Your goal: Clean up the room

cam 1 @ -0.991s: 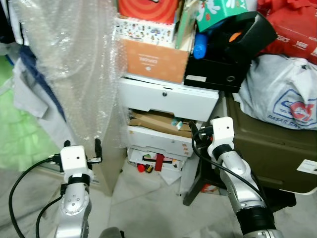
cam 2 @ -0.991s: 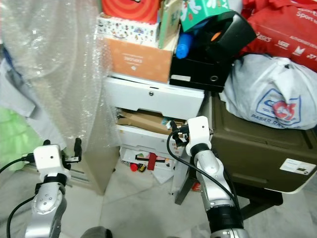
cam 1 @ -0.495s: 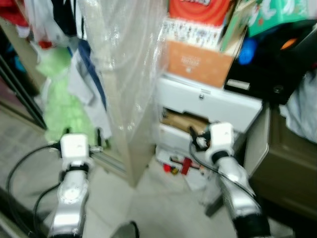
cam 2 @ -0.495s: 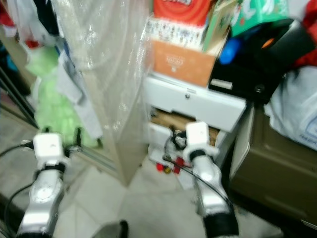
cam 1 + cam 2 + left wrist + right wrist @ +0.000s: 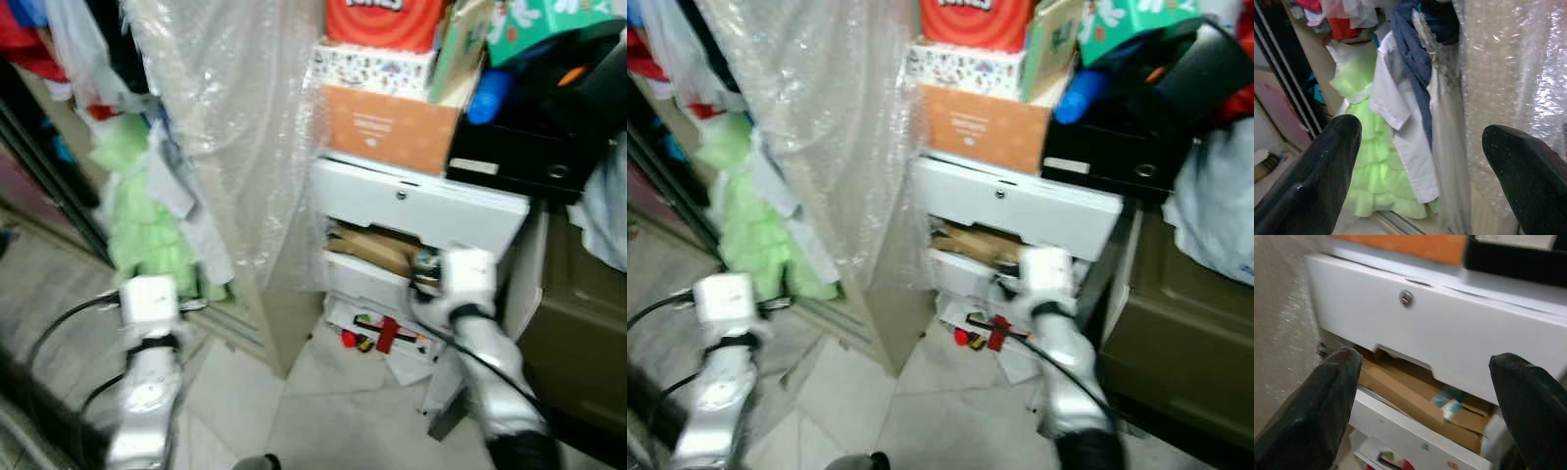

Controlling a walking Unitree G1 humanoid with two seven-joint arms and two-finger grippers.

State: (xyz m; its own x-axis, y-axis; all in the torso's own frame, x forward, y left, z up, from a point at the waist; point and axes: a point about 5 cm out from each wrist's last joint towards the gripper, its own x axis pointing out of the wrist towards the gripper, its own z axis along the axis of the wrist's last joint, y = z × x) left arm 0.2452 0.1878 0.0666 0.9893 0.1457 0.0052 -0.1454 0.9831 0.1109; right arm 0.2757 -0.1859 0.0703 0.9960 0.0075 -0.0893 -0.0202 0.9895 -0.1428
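Both arms are raised in front of me. My left gripper [image 5: 199, 297] is open and empty, pointing at hanging clothes: a light green dress [image 5: 1371, 161], a white shirt [image 5: 1400, 117] and a blue garment [image 5: 1413, 58]. My right gripper [image 5: 1425, 357] is open and empty, close in front of a white drawer unit [image 5: 416, 206]. Below its keyhole [image 5: 1406, 297], a gap holds brown cardboard [image 5: 1400, 391]. Small red items [image 5: 380, 333] and papers lie on the floor at the unit's foot.
A tall panel wrapped in bubble wrap [image 5: 230, 127] stands between the clothes and the drawers. An orange box [image 5: 387, 127], a red box [image 5: 382, 20] and a black case [image 5: 539, 127] are stacked on the unit. An olive bin [image 5: 588, 323] stands at the right. Pale floor tiles [image 5: 323, 411] lie ahead.
The whole picture has shifted right, so the camera has turned left, bringing the hanging clothes and dark wardrobe edge into view. Both arms stay raised with open fingers.
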